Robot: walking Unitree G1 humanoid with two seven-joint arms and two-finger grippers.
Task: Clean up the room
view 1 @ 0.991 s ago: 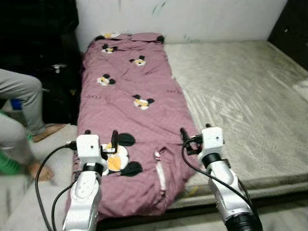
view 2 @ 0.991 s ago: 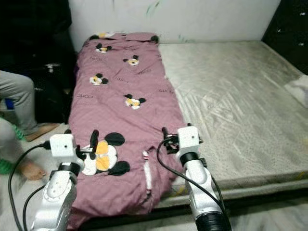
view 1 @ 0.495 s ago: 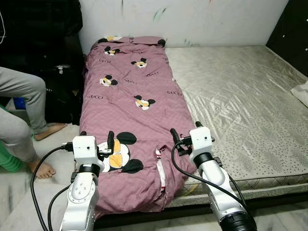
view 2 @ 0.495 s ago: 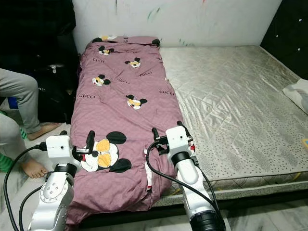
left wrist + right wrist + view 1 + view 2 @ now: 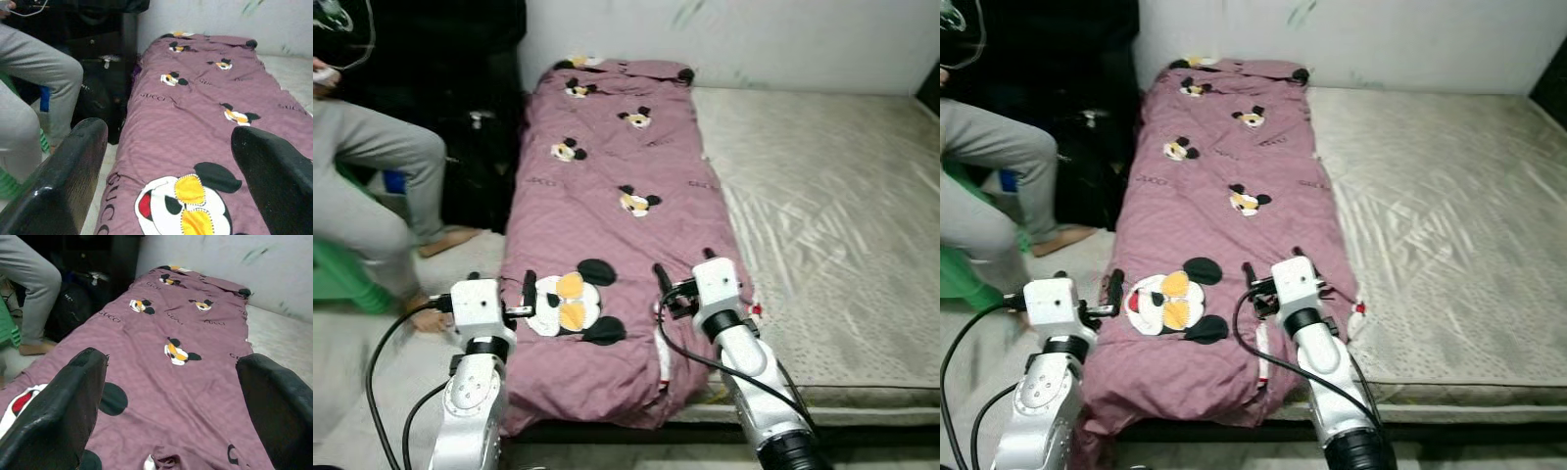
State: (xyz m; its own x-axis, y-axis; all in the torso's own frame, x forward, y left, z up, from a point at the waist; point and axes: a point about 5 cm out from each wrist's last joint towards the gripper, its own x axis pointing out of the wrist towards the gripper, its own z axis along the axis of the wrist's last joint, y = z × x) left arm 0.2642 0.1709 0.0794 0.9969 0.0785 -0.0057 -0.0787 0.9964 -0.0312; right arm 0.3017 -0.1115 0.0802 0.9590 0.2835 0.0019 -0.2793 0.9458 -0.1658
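— What are the grippers doing?
— The left gripper (image 5: 528,294) and right gripper (image 5: 683,279) are both hovering with fingers spread, holding nothing, over the near end of the purple blanket (image 5: 617,186).
— Why there?
— Probably lining up to grab that hem; both arms are reaching forward over the mattress (image 5: 832,206).
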